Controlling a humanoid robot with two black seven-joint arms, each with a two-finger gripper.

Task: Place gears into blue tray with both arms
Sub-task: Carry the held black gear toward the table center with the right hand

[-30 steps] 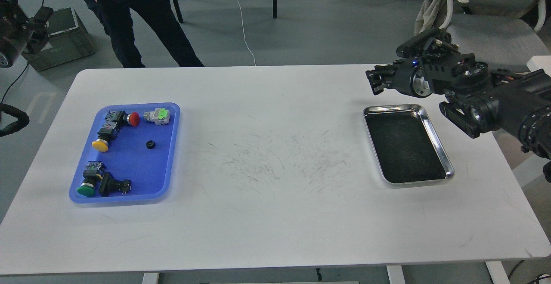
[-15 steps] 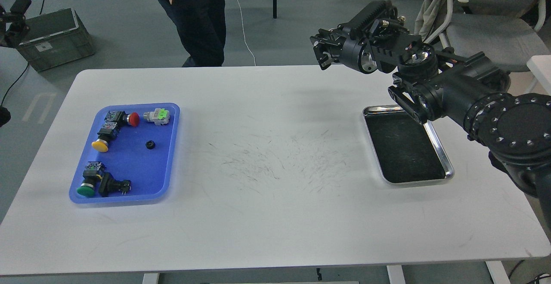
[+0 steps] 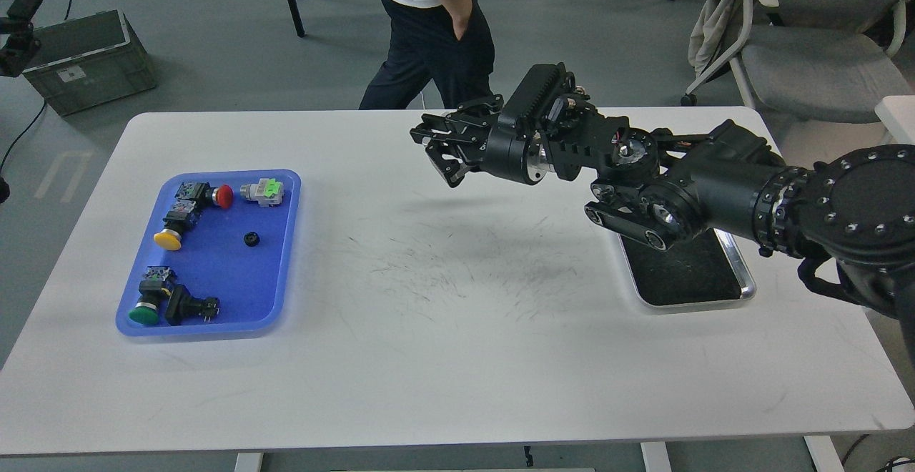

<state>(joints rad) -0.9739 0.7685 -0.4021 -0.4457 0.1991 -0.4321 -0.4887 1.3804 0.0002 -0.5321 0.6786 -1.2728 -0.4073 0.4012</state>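
Above white table (image 3: 457,357), right tool (image 3: 437,151) reaches leftward (fingers closed).

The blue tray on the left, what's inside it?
The blue tray holds one small black gear near its middle, plus push-button switches with red, yellow and green caps. Nothing covers it; anything beneath the switches stays hidden.

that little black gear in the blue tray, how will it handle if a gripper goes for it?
The gear looks tiny and lies flat, so it probably sits too low for an easy pinch and may skid on the smooth floor of the blue tray. Being round, it could roll if tipped on edge. It is likely rigid and very light, given how small it is beside the yellow push-button switch.
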